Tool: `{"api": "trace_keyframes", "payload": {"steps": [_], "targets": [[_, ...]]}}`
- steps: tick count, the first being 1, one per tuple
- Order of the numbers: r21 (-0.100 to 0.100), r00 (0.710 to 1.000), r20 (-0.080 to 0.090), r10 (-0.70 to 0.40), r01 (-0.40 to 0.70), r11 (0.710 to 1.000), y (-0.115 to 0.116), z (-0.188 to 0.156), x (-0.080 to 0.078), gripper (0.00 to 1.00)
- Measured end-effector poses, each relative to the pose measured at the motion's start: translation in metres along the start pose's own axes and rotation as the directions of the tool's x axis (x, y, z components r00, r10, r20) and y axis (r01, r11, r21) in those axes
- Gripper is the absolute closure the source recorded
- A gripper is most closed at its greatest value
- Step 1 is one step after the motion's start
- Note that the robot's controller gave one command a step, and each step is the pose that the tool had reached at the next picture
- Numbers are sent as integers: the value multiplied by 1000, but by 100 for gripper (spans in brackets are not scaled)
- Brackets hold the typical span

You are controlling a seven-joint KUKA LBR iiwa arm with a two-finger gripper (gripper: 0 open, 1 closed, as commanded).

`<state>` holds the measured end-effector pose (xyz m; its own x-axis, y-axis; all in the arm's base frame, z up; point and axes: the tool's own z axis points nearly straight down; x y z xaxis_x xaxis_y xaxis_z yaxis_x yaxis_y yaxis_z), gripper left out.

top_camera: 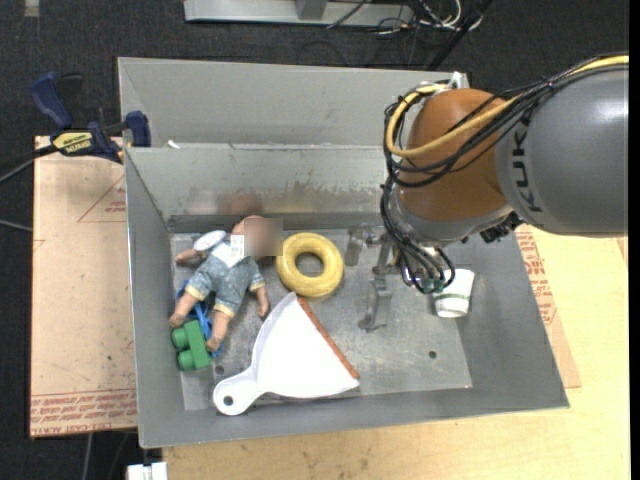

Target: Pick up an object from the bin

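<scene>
Jaw state cannot be told, gripper [375, 308] seen low over grey bin [420, 360] floor, yellow ring [311, 264] at left, white cup [453, 294] at right.

My arm [585, 148] reaches in over the right rim of the bin [300, 98]. Its orange-covered wrist [455, 153], looped with cables [405, 118], hangs above the bin's right half, with the gripper [376, 303] lowered near the bin floor's middle.
</scene>
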<state>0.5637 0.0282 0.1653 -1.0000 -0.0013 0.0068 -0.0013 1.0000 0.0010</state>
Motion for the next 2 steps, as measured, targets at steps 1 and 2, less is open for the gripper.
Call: {"api": "trace_keyframes", "payload": {"steps": [1, 2], "targets": [[0, 1000, 8, 0, 0, 1000, 0, -5, -1, 0], [0, 1000, 8, 1, -1, 1000, 0, -5, -2, 0]]}}
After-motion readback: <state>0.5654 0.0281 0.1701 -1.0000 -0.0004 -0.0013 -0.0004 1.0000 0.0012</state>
